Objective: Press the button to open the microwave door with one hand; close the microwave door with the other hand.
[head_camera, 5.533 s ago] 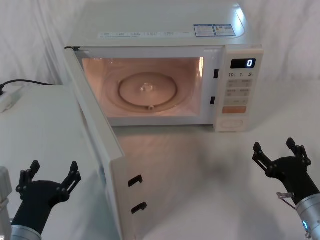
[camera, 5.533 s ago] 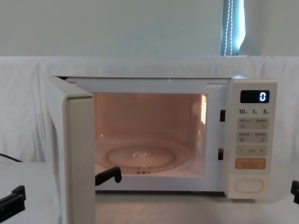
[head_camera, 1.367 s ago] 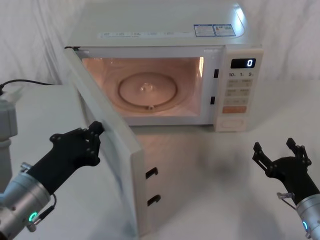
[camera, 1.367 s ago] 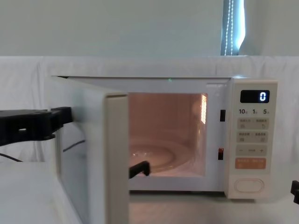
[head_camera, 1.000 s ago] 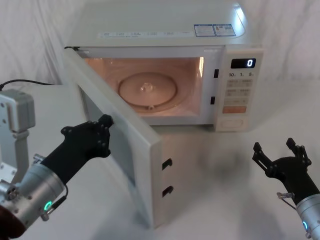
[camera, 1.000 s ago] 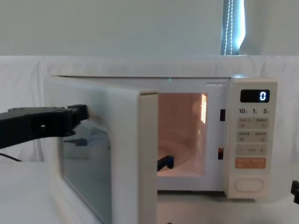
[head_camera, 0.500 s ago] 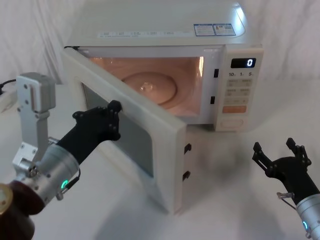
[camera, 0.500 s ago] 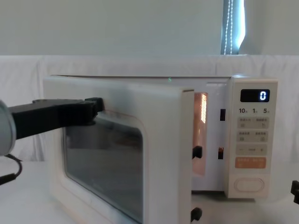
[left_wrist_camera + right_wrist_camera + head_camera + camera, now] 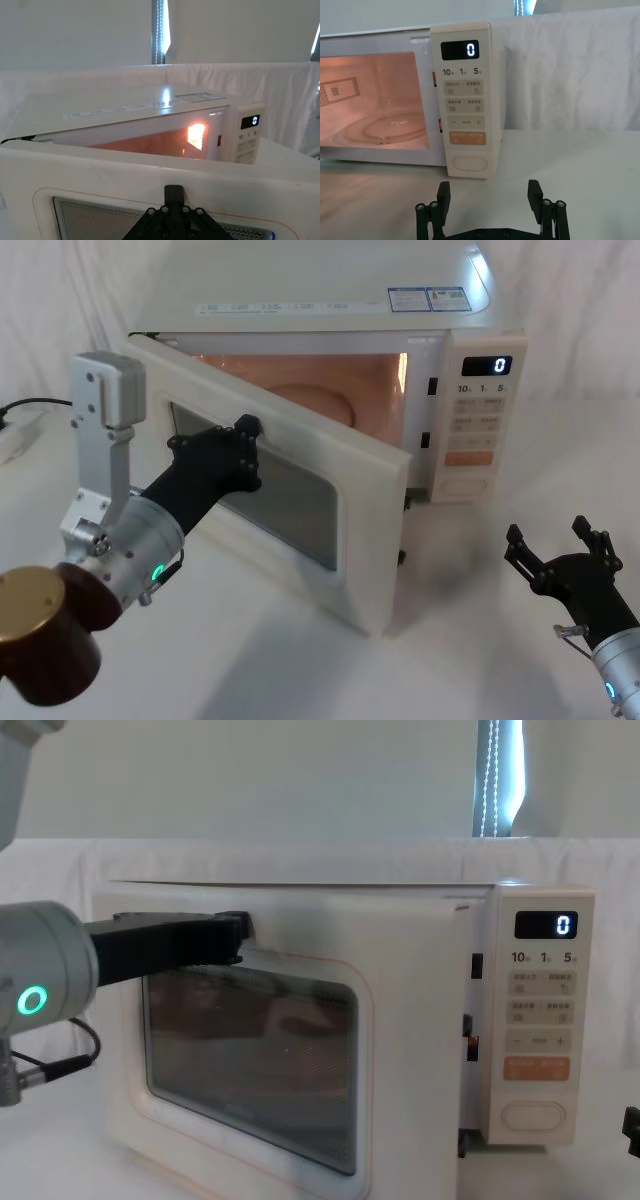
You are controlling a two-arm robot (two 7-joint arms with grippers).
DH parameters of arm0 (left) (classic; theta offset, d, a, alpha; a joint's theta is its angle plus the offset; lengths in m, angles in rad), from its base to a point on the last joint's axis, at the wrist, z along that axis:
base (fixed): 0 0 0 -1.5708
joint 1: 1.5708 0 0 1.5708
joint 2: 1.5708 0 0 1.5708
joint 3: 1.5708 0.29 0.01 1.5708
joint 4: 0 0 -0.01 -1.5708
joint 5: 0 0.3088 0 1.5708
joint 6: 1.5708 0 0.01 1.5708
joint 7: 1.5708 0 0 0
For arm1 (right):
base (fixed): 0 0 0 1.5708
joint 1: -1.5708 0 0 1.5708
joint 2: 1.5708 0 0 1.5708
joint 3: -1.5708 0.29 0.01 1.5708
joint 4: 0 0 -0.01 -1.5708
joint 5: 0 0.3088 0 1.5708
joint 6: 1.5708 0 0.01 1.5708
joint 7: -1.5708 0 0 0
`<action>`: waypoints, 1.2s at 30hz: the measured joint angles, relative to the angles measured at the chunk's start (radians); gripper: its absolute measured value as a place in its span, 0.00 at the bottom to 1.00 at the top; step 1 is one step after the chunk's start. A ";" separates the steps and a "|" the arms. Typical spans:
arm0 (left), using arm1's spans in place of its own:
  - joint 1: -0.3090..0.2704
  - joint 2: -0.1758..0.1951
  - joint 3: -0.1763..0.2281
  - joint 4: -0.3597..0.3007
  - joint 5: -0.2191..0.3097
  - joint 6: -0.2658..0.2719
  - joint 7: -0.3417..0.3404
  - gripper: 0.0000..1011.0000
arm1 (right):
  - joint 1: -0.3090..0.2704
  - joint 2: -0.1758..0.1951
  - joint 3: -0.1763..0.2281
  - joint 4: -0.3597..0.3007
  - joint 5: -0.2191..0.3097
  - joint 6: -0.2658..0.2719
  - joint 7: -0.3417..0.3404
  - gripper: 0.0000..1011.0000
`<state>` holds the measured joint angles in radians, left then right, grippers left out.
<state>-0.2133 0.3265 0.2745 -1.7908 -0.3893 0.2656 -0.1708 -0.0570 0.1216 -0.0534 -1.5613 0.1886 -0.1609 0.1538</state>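
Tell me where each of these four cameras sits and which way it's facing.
Head: high, looking down at the microwave door, left gripper, right gripper.
Chest: low, facing the door.
Left wrist: behind the left gripper.
Right wrist: facing the button.
All share the display.

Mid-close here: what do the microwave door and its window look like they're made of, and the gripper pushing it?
The microwave door looks like glossy cream plastic, with soft highlights along its edge. Its window seems a dark clear pane over fine metal mesh; the mesh grid shows in the left wrist view. The left gripper looks like matte black plastic or coated metal, with visible screws.
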 joint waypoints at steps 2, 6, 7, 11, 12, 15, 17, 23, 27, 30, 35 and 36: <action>-0.015 -0.011 0.004 0.014 0.011 0.004 0.006 0.00 | 0.000 0.000 0.000 0.000 0.000 0.000 0.000 0.99; -0.042 -0.032 0.013 0.039 0.033 0.011 0.015 0.00 | 0.000 0.000 0.000 0.000 0.000 0.000 0.000 0.99; -0.047 -0.036 0.015 0.044 0.037 0.012 0.016 0.00 | 0.000 0.000 0.000 0.000 0.000 0.000 0.000 0.99; -0.071 -0.054 0.021 0.068 0.055 0.017 0.017 0.00 | 0.000 0.000 0.000 0.000 0.000 0.000 0.000 0.99; -0.079 -0.060 0.023 0.078 0.061 0.019 0.017 0.00 | 0.000 0.000 0.000 0.000 0.000 0.000 0.000 0.99; -0.092 -0.070 0.026 0.094 0.073 0.023 0.016 0.00 | 0.000 0.000 0.000 0.000 0.000 0.000 0.000 0.99; -0.104 -0.078 0.029 0.108 0.084 0.025 0.016 0.00 | 0.000 0.000 0.000 0.000 0.000 0.000 0.000 0.99; -0.137 -0.098 0.036 0.148 0.114 0.030 0.009 0.00 | 0.000 0.000 0.000 0.000 0.000 0.000 0.000 0.99; -0.158 -0.107 0.038 0.172 0.134 0.030 0.005 0.00 | 0.000 0.000 0.000 0.000 0.000 0.000 0.000 0.99; -0.174 -0.116 0.038 0.192 0.149 0.030 0.001 0.00 | 0.000 0.000 0.000 0.000 0.000 0.000 0.000 0.99; -0.191 -0.133 0.036 0.223 0.169 0.026 -0.002 0.00 | 0.000 0.000 0.000 0.000 0.000 0.000 0.000 0.99; -0.192 -0.136 0.036 0.226 0.170 0.025 -0.002 0.00 | 0.000 0.000 0.000 0.000 0.000 0.000 0.000 0.99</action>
<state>-0.4057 0.1907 0.3102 -1.5646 -0.2192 0.2906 -0.1724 -0.0570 0.1216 -0.0534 -1.5614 0.1887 -0.1609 0.1538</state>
